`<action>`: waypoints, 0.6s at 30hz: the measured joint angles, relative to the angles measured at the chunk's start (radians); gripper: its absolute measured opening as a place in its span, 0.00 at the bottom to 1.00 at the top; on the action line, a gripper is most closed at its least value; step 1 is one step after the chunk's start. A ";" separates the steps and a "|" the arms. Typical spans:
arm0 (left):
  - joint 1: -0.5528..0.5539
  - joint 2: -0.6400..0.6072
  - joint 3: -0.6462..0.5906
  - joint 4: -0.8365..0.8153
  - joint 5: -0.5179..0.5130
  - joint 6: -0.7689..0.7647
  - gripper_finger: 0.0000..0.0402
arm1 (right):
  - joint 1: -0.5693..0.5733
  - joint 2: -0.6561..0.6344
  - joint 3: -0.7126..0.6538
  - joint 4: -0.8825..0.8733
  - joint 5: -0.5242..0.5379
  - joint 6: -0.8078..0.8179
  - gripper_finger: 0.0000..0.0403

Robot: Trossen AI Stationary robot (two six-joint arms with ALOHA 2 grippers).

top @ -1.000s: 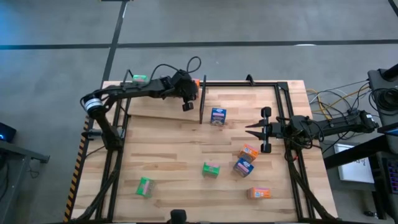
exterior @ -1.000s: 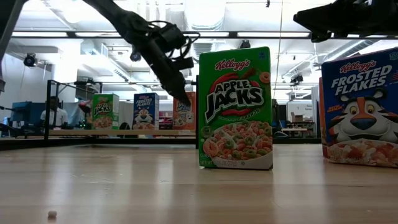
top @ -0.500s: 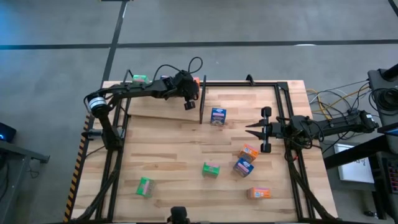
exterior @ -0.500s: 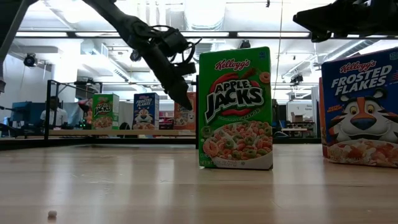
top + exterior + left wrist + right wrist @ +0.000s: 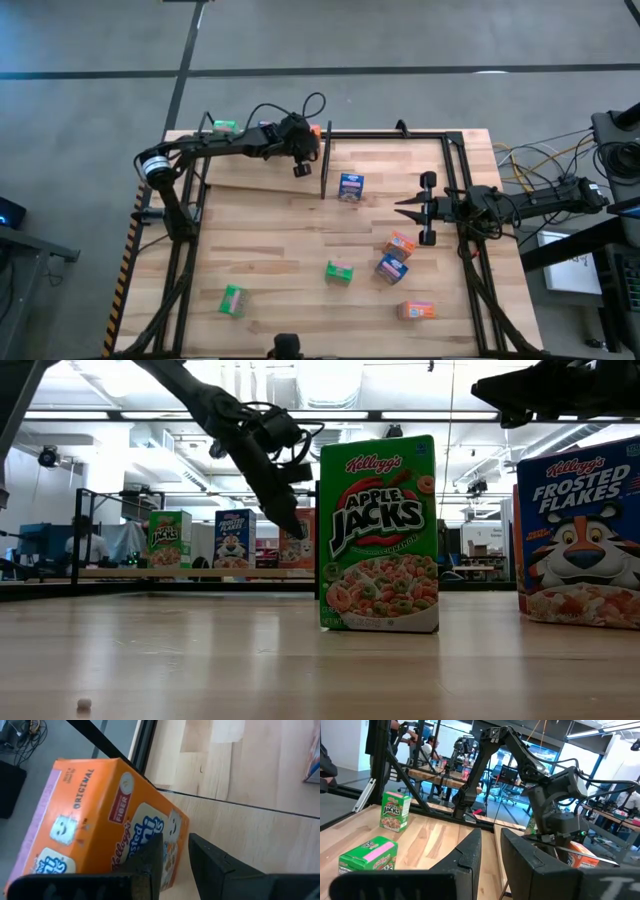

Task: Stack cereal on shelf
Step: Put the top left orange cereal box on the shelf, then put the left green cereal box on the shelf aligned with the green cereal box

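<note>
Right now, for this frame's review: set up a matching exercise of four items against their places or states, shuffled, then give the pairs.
Items:
1. left gripper
2. right gripper
3. blue box nearest the divider rod
4. green box by the left side

Places or states:
A. lying near the table's front left
B. waiting over the table's right side, holding nothing
C. beside the orange box at the shelf's right end
D. just right of the rod

Pairs: 1-C, 2-B, 3-D, 4-A
</note>
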 joint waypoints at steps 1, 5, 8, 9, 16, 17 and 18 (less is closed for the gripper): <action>-0.001 -0.004 0.001 -0.006 0.000 -0.004 0.19 | 0.000 0.000 0.000 0.000 0.000 0.000 0.16; -0.015 -0.048 0.002 -0.036 0.001 -0.030 0.19 | 0.000 0.000 0.000 0.000 0.000 0.006 0.16; -0.035 -0.095 0.002 -0.072 0.003 -0.066 0.19 | 0.000 0.000 0.000 0.000 0.000 0.006 0.16; -0.045 -0.114 0.002 -0.084 0.003 -0.078 0.19 | 0.000 0.000 0.000 0.002 0.000 0.004 0.16; -0.136 -0.269 0.002 -0.218 0.004 -0.212 0.19 | 0.000 0.000 0.006 0.035 0.000 -0.002 0.16; -0.154 -0.291 0.002 -0.239 0.004 -0.242 0.19 | 0.000 0.001 0.013 0.034 0.000 -0.001 0.16; -0.170 -0.314 0.002 -0.263 0.004 -0.273 0.19 | 0.000 0.001 0.024 0.030 0.000 0.004 0.16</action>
